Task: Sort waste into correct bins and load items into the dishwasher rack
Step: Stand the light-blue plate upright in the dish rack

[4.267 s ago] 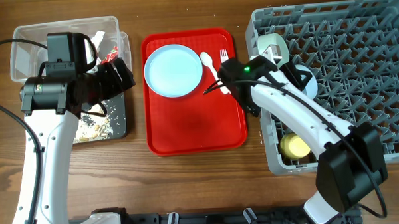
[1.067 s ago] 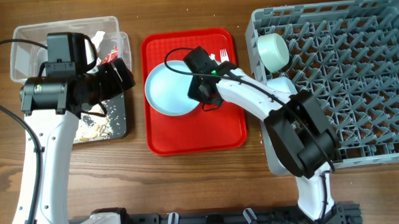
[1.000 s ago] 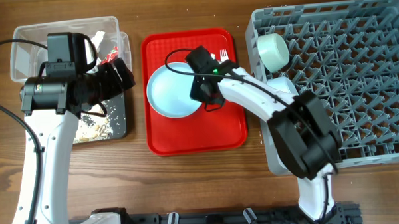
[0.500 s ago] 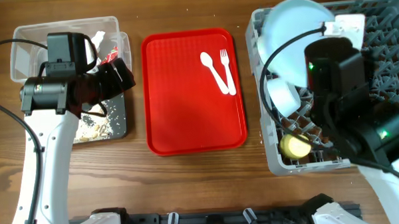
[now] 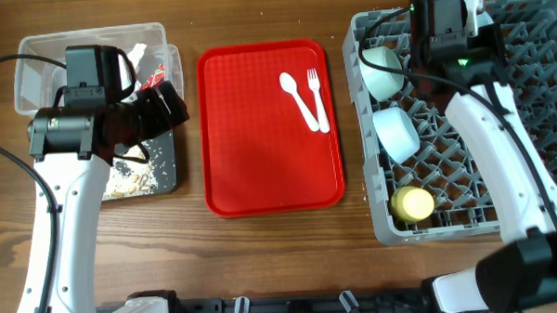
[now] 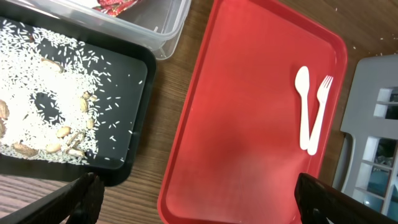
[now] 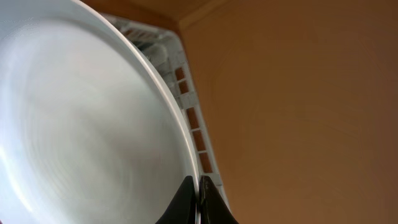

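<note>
Over far edge of dishwasher rack (image 5: pixel 545 73), right gripper (image 7: pixel 198 198) clamped on rim of pale blue plate (image 7: pixel 74 137), plate itself out of sight from overhead, left gripper (image 6: pixel 199 194) spread wide and empty above black tray (image 6: pixel 140 68), fork (image 6: pixel 318 115) and spoon (image 6: pixel 303 109) on red tray (image 6: pixel 249 162)

Bright red with a fine grid texture on the serving tray (image 5: pixel 260 166) at the desk's middle. Plain white for the fork (image 5: pixel 318 101) and the spoon (image 5: pixel 297 98). Grey all over the dishwasher rack (image 5: pixel 550 82) by the right edge. Pale green on the far bowl (image 5: pixel 382 71), pale blue on the near bowl (image 5: pixel 396 134) and the plate (image 7: pixel 81 143) (nearly white in the right wrist view). Yellow for the cup (image 5: pixel 413 204). Black for the shallow tray (image 6: pixel 134 118) by the left edge, speckled with white and brown food scraps (image 6: pixel 37 93). Colourless and see-through for the tub (image 5: pixel 33 53); red on the wrapper (image 6: pixel 117 4). Warm brown wood grain across the desk (image 5: pixel 263 259).
</note>
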